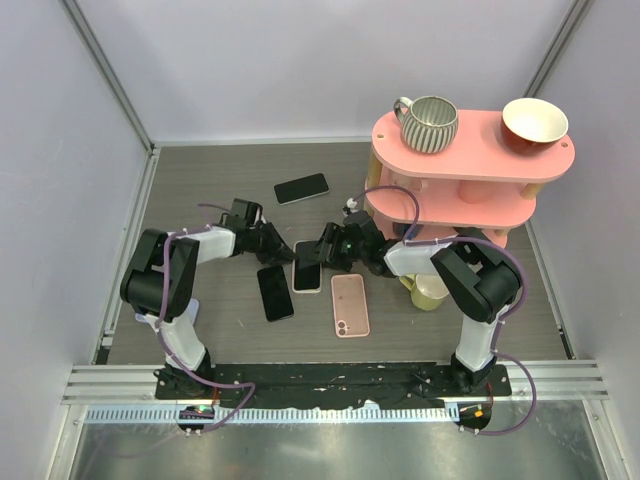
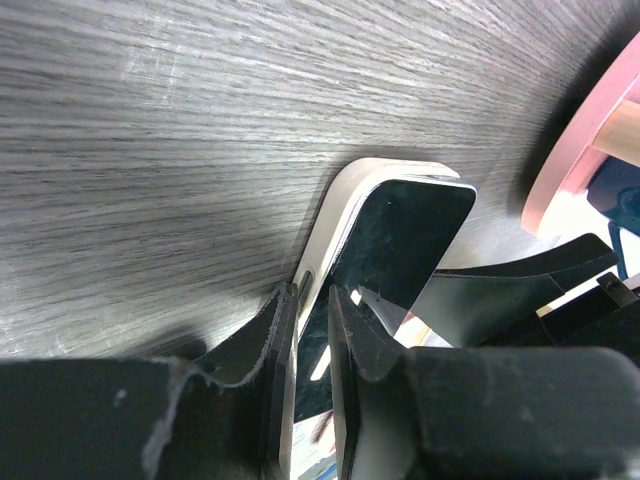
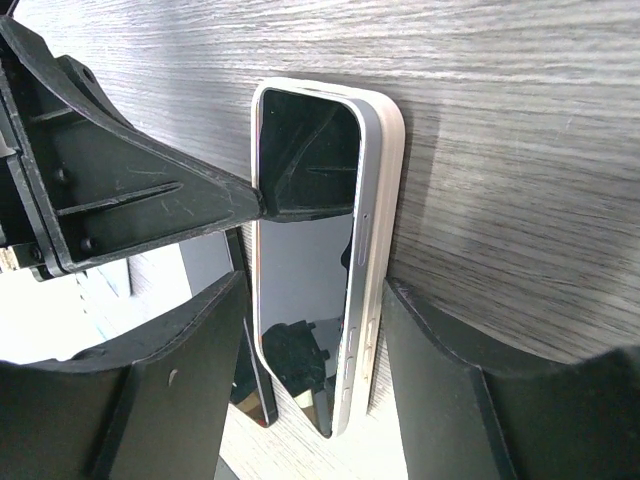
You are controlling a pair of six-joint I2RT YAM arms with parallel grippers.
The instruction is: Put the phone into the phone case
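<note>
Phone (image 3: 300, 250): dark glass and a silver side rail, at the middle of the surface (image 1: 200, 180). It lies in the phone case, with the rail standing proud along one long side, so I judge it not fully seated.
Phone case (image 3: 385, 200): a white shell under and beside the phone, its lip showing past the rail. It lies flat so the surface can take the push.
Left end effector (image 2: 312, 295): my fingers are drawn close together. One is on the case's outer wall and one on the glass, and they seem to pinch phone and shell together at one edge, probably to squeeze the rail under the lip.
Right end effector (image 3: 315, 285): my fingers are spread to the width of the case and bracket both long sides. The far finger meets the shell, but I cannot tell whether the near one touches. I judge the purpose is to stop the case sliding away from the opposing arm.
Step in hand: final seating, with the arms meeting head-on over one item.
Risk: the shell may skid or the phone pop back out if the squeeze is uneven.
Black handset (image 1: 275, 293): just beside the work, left where it lies.
Pink handset (image 1: 349, 305): near, on the right-arm side.
Third handset (image 1: 301, 188): further back, apart.
Shelf (image 1: 560, 165): pink, two tiers, carrying a striped mug (image 1: 428, 123) and a bowl (image 1: 534, 123).
Cup (image 1: 428, 292): yellow, by the shelf foot.
</note>
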